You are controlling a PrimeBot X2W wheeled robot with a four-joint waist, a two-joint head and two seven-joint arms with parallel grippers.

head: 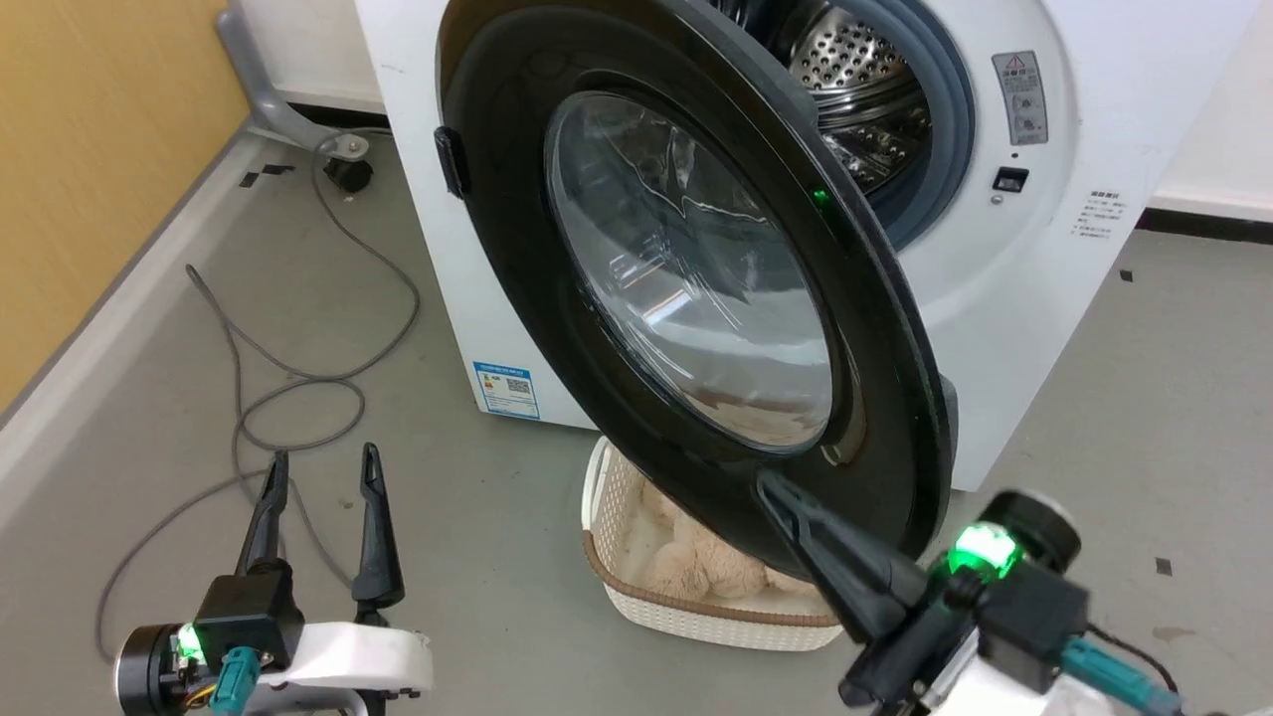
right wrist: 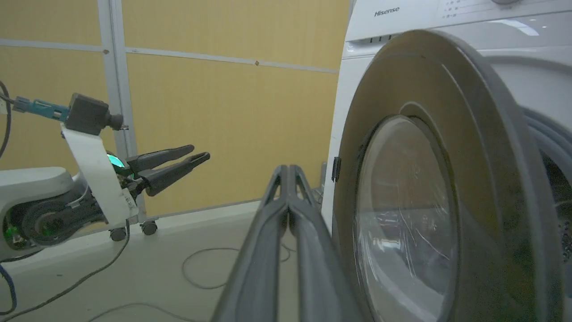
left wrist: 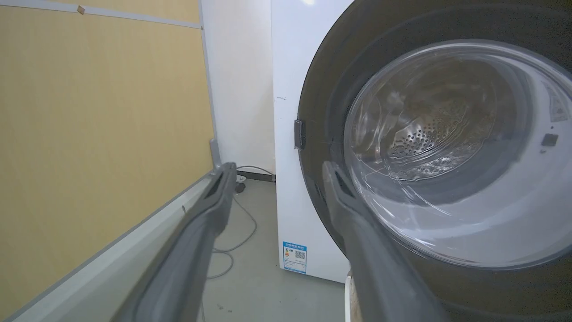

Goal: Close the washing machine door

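A grey floor is seen across the head view, and a yellow wall fills the upper left corner. The white washer is set at the top centre and right of the frame. Its round opening is uncovered at the upper right, where a grey gasket and a perforated steel drum are shown.

The black door is swung partly out from the washer's left side and is spread across the centre of the frame. Its clear window bulges at the middle. The door is not shut.

A white basket with a brown rim is placed on the floor at lower centre, under the door's bottom edge. Pale soft stuff is held in it.

The right gripper is raised from the lower right, and its tips are laid over the door's lower rim. In the right wrist view its fingers are pressed together with nothing between them, just left of the door's face. Contact with the door cannot be told.

The left gripper is kept at the lower left, well apart from the door. Its fingers are spread wide and nothing is held.

A grey cable is looped on the floor at the left. A blue sticker is fixed low on the washer's front.
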